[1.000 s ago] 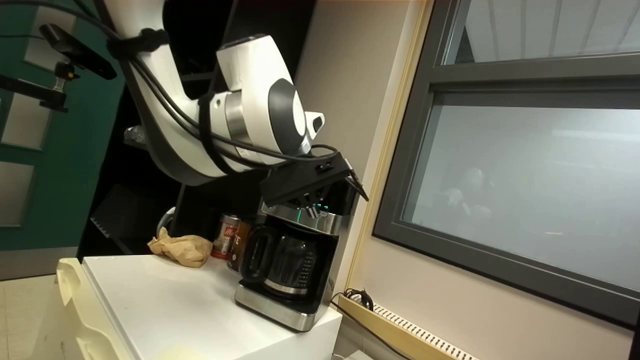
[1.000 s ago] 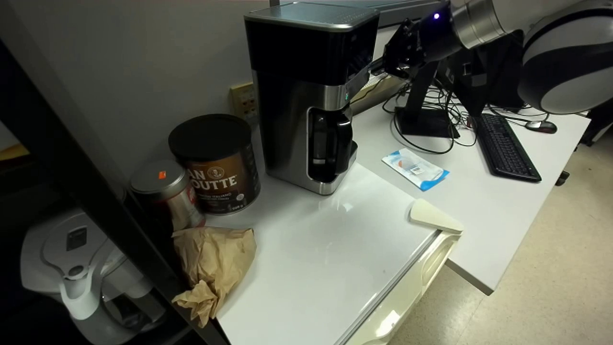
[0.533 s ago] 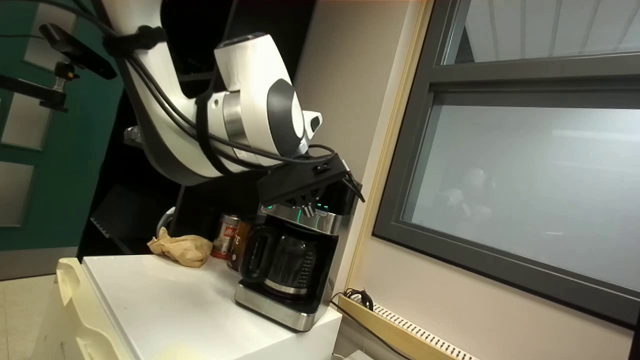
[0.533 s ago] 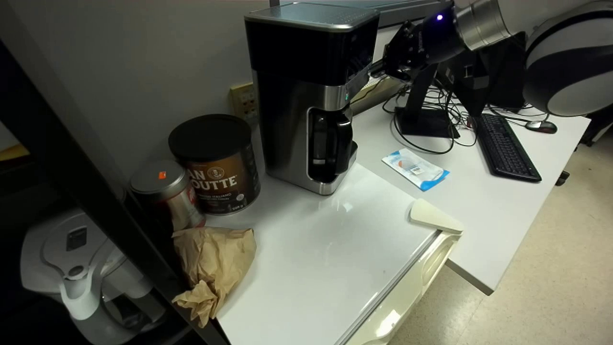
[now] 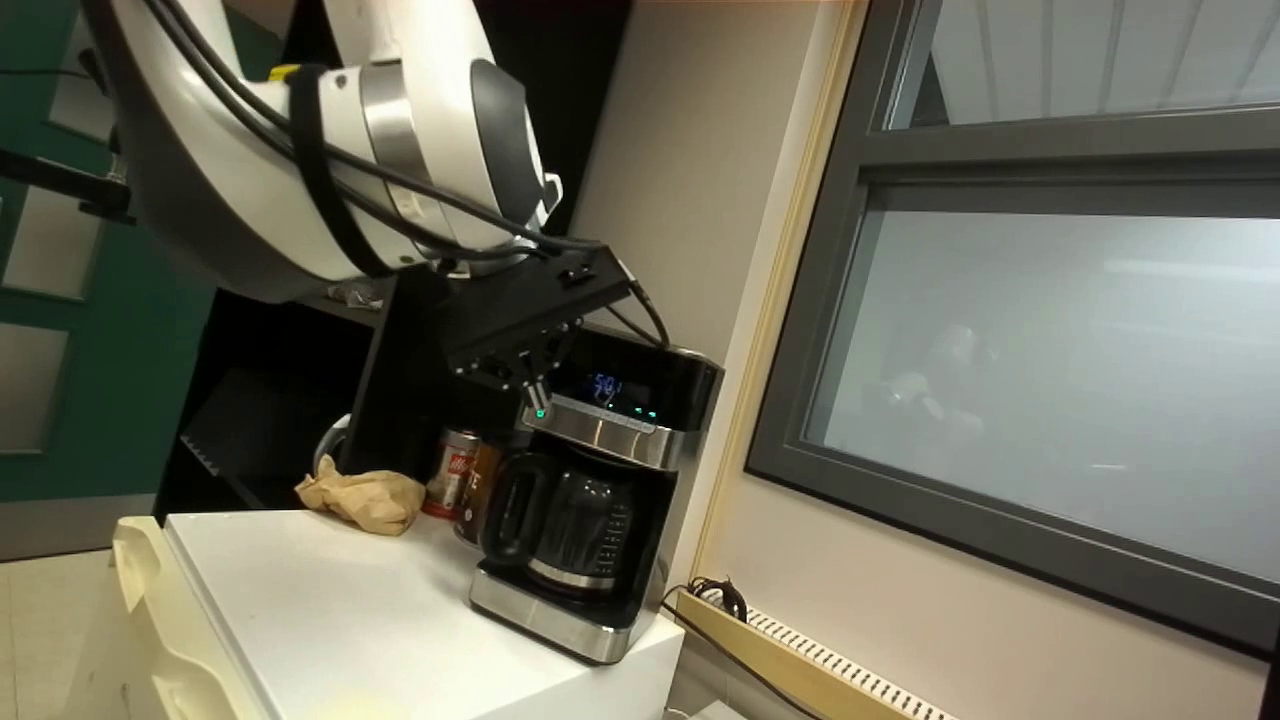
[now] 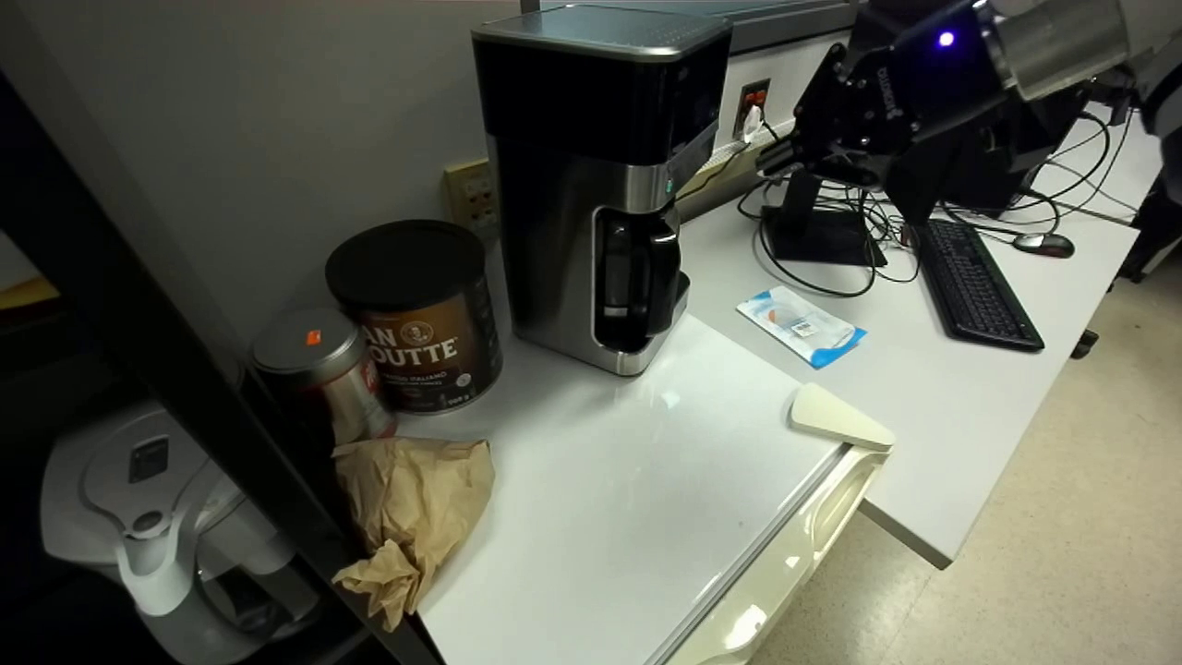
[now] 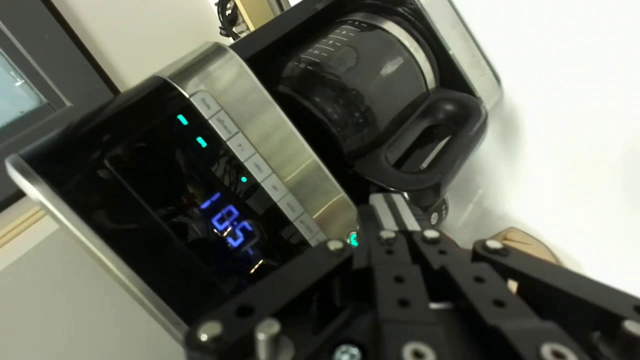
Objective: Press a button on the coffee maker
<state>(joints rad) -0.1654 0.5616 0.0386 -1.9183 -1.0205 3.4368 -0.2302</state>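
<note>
The black-and-silver coffee maker [image 5: 625,440] stands upright on the white cabinet top. It also shows in an exterior view [image 6: 563,249] and in the wrist view [image 7: 285,135]. Its display [image 7: 227,222] is lit blue, beside a row of silver buttons [image 7: 257,166]. A round green-lit button [image 7: 353,239] sits at the row's end, partly behind my fingers. The dark glass carafe [image 7: 360,80] is in place. My gripper [image 7: 395,212] is shut with nothing between the fingertips. In an exterior view my gripper [image 6: 777,159] is apart from the machine's front, with a visible gap.
A brown coffee can [image 6: 425,342], a reddish can [image 6: 323,379] and a crumpled paper bag [image 6: 416,508] stand beside the machine. A desk with a keyboard [image 6: 974,282], cables and a packet [image 6: 802,325] lies on its far side. The window wall [image 5: 740,520] is close behind.
My gripper has moved back from the coffee maker's front, leaving a gap. The arm has shifted left in an exterior view, and the blue display shows there now.
</note>
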